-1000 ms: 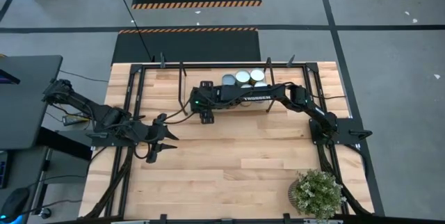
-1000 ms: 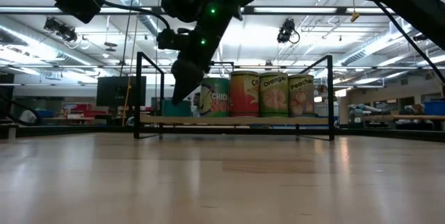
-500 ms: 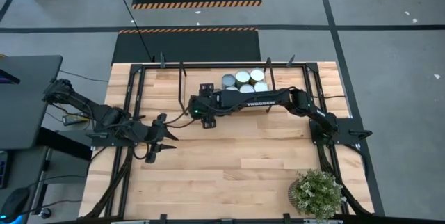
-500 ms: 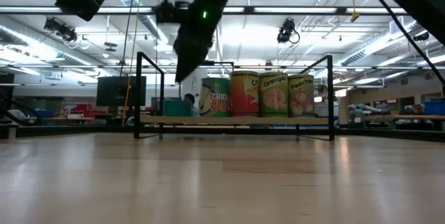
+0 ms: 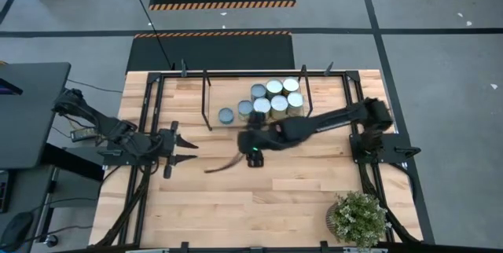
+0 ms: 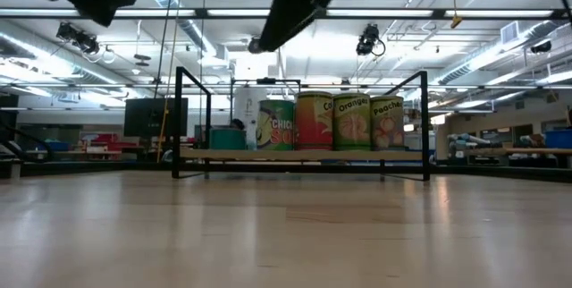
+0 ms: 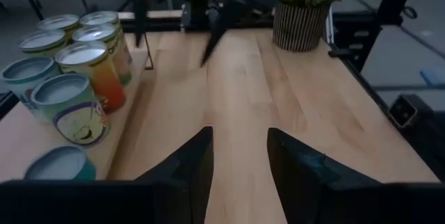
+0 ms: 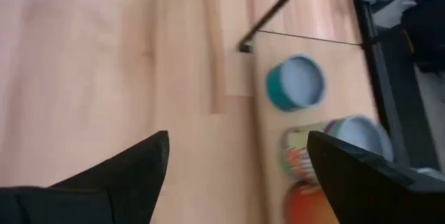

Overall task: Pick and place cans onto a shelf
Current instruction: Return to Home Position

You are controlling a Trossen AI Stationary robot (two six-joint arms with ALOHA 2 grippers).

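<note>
A workshop hall with a grey floor and striped mats lies around the pale wooden tabletop [image 5: 259, 198], which carries the shelf [image 5: 228, 92] along its far edge. The cans [image 5: 273, 100], about eight of them, stand upright on that shelf in a tight cluster, and a low teal-sided can [image 5: 226, 115] sits just beside them, nearer the shelf's open end. No can shows loose on the tabletop, so the placing looks finished. Half a second ago the right arm stretched across the shelf's front and covered part of the cluster. It has since swung back, and the right end effector [image 8: 238, 135] is now above bare wood in front of the shelf, clear of every can. Its fingers are spread wide with nothing between them and touch nothing. That fits an arm retiring to rest, with no sign of a new reach. The left end effector [image 7: 240, 132] waits over the tabletop's left part, well apart from the shelf, fingers parted and empty. A potted plant [image 5: 359, 218] stands at the near right corner.
</note>
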